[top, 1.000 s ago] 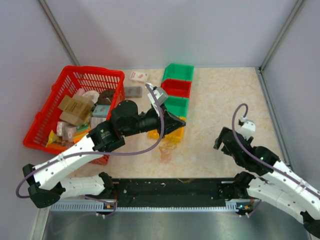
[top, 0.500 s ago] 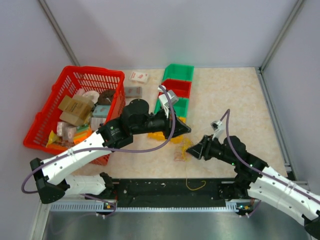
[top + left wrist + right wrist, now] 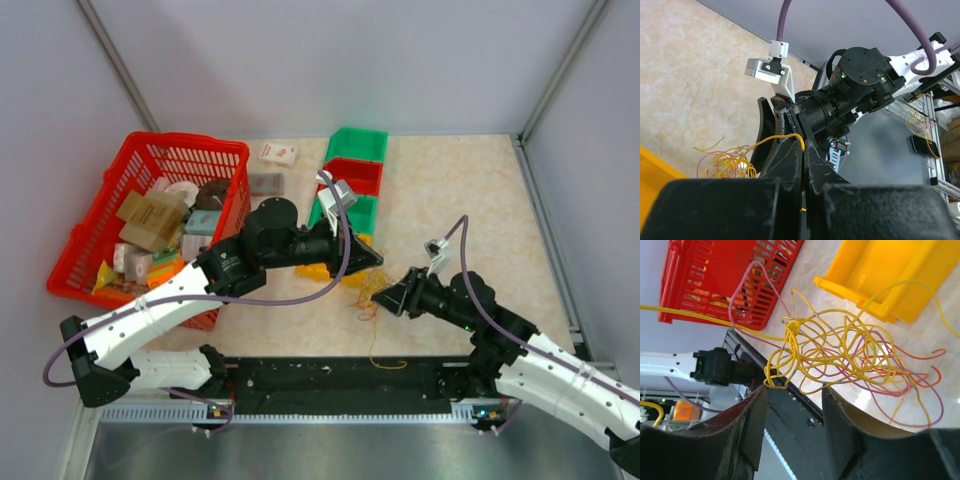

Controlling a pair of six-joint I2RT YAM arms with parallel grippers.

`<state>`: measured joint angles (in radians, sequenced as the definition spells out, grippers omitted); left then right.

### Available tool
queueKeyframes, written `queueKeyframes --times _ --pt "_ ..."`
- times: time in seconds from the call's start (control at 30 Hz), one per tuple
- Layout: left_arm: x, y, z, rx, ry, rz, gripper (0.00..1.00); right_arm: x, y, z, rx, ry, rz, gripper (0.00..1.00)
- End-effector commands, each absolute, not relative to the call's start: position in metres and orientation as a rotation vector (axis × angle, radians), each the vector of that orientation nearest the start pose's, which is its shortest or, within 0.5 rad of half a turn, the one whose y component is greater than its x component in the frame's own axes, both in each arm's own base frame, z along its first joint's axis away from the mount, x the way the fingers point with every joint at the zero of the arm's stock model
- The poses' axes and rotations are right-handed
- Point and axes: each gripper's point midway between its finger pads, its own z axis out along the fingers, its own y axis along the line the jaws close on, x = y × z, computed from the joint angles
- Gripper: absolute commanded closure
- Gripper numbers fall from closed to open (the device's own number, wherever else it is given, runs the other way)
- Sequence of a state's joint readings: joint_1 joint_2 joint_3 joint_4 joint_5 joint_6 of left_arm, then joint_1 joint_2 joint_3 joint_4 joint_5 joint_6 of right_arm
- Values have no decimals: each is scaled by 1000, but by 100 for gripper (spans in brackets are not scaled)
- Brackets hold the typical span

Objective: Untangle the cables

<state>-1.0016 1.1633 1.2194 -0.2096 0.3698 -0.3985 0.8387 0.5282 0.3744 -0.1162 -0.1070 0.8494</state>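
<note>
Roughly centre of table (image 3: 470, 190), red basket (image 3: 100, 215) off at 9 o'clock; yellow bin (image 3: 890, 275) w/ the cables (image 3: 840, 355) tangled, hanging above the table at its 6; left gripper (image 3: 802, 145) at tangle's 12, jaws together on a yellow strand; right gripper (image 3: 795, 390) at 3, jaws apart, tips at tangle's edge. Step: pulling apart; next, prob., right must pinch one loop & draw away from left.

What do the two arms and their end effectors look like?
The left arm and right arm have white links and black joint housings, with a purple-grey cord looping along each. The left end effector and right end effector have two black tapered fingers. Small green lights glow on the right arm.
</note>
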Motion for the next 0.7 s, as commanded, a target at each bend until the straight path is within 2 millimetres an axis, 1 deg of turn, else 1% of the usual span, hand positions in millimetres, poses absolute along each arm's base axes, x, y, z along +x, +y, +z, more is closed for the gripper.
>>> queueKeyframes --times 0.0,0.03,0.1,0.2,0.23,0.3,0.43,0.5,0.6,0.63,0.67 --pt "138 -366 379 837 1616 -1350 100 136 242 214 -46 1975 1352 55" --pt "138 -366 379 835 1617 -1347 100 137 238 218 -28 1973 1331 56" --pt "137 -366 377 837 1621 -1352 100 143 228 219 23 1981 1269 56" --pt "136 -365 377 838 1621 -1359 100 150 221 226 83 1980 1222 48" --pt "137 -365 376 834 1624 -1355 100 151 221 227 93 1983 1218 48" --pt "136 -365 378 832 1619 -1363 100 155 223 223 126 2018 1197 45" --pt "135 -365 378 831 1618 -1369 100 160 225 215 143 2050 1163 45" --pt "135 -365 378 831 1616 -1374 100 164 223 213 162 2052 1137 47" --pt "132 -365 379 833 1608 -1392 100 179 208 201 277 2046 1024 53" --pt "131 -364 381 834 1603 -1397 100 182 206 200 298 2034 1009 57" --pt "131 -364 380 834 1606 -1396 100 185 203 199 318 2027 988 63"
